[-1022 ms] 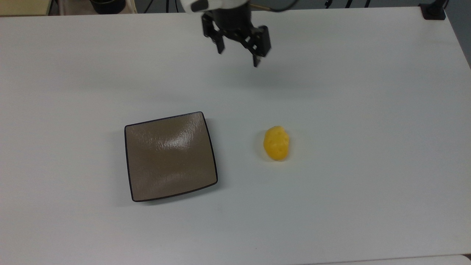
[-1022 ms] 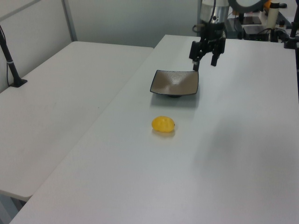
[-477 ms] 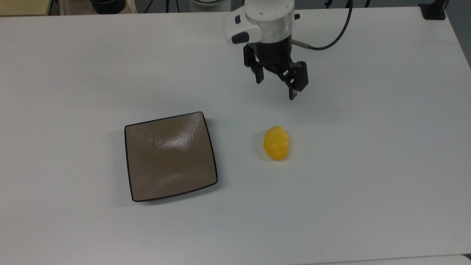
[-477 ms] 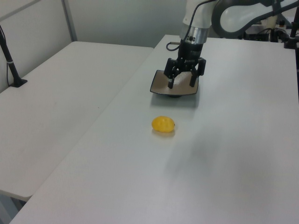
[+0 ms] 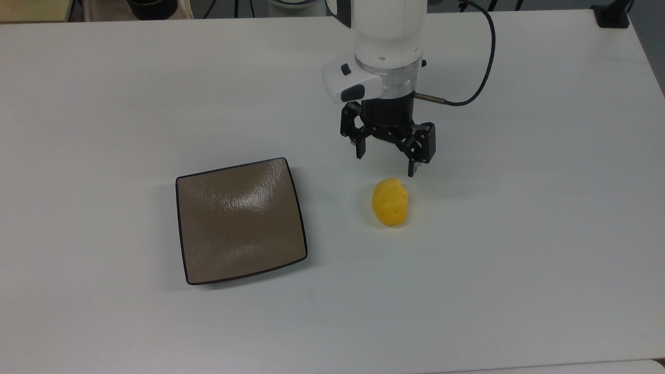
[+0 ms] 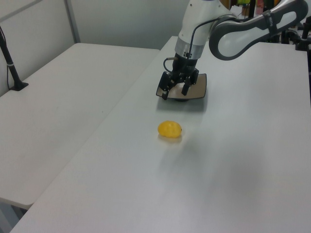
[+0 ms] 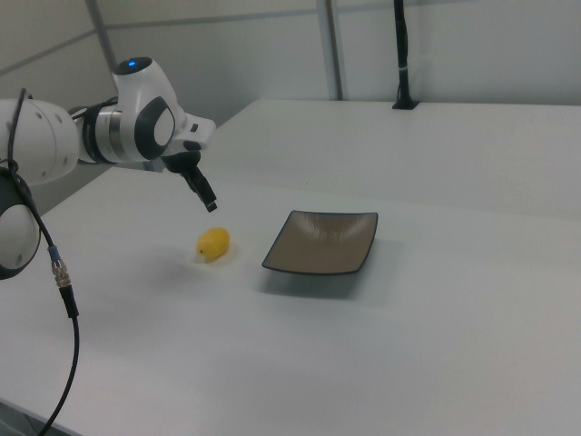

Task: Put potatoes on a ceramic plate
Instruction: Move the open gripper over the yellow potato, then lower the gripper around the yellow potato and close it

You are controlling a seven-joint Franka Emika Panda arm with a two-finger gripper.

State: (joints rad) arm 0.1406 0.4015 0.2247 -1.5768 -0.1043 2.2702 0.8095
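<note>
Tool [image 5: 385, 165] hangs with fingers spread apart above the tabletop [image 5: 519, 259], well above and short of the yellow potato [image 5: 390, 202], which lies apart from the brown ceramic plate [image 5: 241, 221], to the top view's right.

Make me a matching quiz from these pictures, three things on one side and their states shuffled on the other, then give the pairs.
Things:
1. yellow potato
2. square brown plate
3. gripper

States:
A. open, in the air above the table
B. bare, nothing on it
C. lying on the white table, apart from the plate

Pairs: 1-C, 2-B, 3-A
</note>
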